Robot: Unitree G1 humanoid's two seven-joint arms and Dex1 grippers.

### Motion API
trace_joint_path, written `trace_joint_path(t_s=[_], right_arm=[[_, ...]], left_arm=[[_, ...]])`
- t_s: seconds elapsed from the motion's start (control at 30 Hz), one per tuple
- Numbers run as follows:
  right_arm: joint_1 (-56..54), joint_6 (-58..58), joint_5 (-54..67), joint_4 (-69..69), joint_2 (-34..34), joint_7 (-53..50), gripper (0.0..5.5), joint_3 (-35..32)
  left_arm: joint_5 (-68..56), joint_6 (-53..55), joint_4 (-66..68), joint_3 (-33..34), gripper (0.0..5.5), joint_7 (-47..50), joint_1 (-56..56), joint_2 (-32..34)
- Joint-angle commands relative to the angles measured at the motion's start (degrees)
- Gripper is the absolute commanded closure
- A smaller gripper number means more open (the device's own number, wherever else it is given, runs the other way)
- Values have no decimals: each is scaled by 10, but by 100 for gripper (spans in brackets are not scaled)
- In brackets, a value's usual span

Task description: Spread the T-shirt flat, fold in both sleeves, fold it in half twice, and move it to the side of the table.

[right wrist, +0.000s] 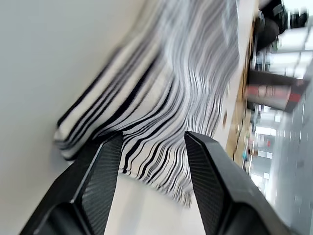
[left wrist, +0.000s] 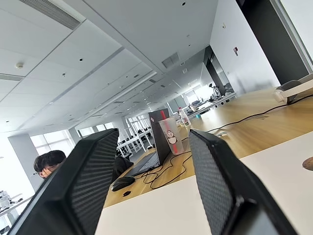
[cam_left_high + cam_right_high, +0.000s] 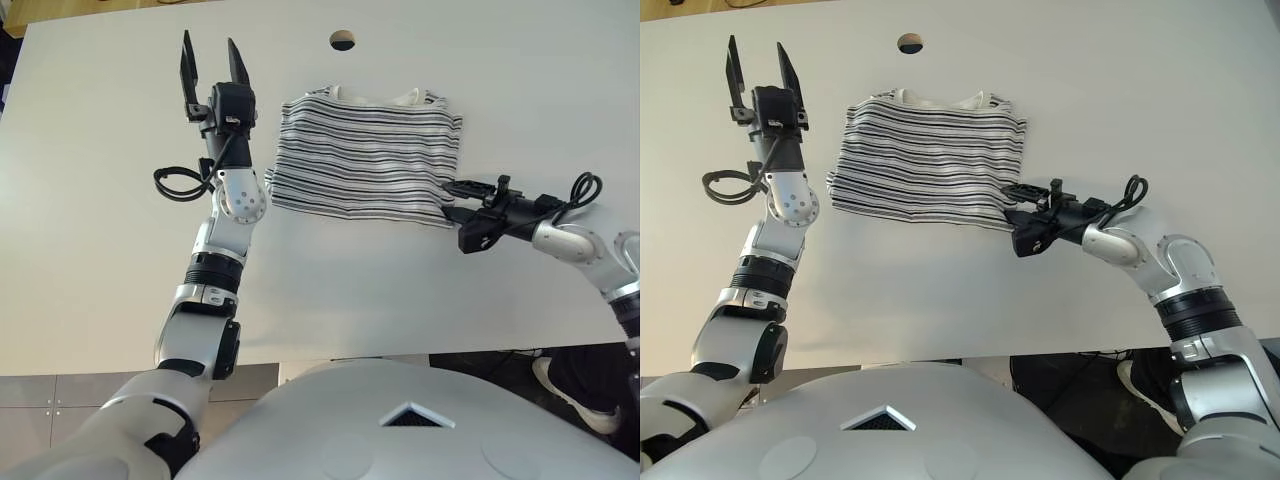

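An open-plan office. Beyond the white bench (image 3: pixel 100 250), which has a round cable hole (image 3: pixel 343 40) at its far edge, runs a long wooden desk (image 2: pixel 259 129) with a laptop (image 2: pixel 157 142), a mouse (image 2: pixel 122 182), a cup (image 2: pixel 171 139) and trailing cables (image 2: pixel 244 117). Farther off stand more rows of desks (image 2: pixel 210 100) under a panelled ceiling (image 2: pixel 122 34) with vents, and tall windows (image 2: pixel 139 122) line the far wall.
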Motion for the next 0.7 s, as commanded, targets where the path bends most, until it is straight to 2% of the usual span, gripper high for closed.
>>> trace_joint_path(t_s=[0.03, 0.13, 0.27, 0.33, 0.4, 0.53, 0.6, 0.67, 0.7], right_arm=[[88, -32, 16, -124, -35, 71, 315, 47], [114, -30, 14, -205, 10, 104, 315, 100], [94, -20, -32, -179, 146, 112, 315, 197], [86, -1, -28, -179, 199, 95, 315, 206], [87, 18, 14, -202, 204, 91, 315, 183], [88, 48, 212, -290, 119, 122, 315, 78], [53, 61, 285, -283, 95, 133, 315, 19], [0, 72, 296, -238, 109, 137, 315, -1], [-41, 79, 264, -182, 137, 124, 315, 4]], left_arm=[[4, 6, 3, 4, 285, -2, -9, -4], [9, 0, 25, -3, 285, 2, -24, -11], [16, -11, 57, -1, 285, 21, -43, -14], [22, -15, 69, -3, 285, 30, -50, -15], [27, -19, 78, -6, 285, 36, -56, -16], [15, -26, 94, 9, 285, 49, -69, -13], [6, -34, 102, 14, 285, 47, -76, -19], [0, -42, 107, 17, 285, 48, -80, -23], [-7, -45, 110, 23, 285, 50, -82, -24]])
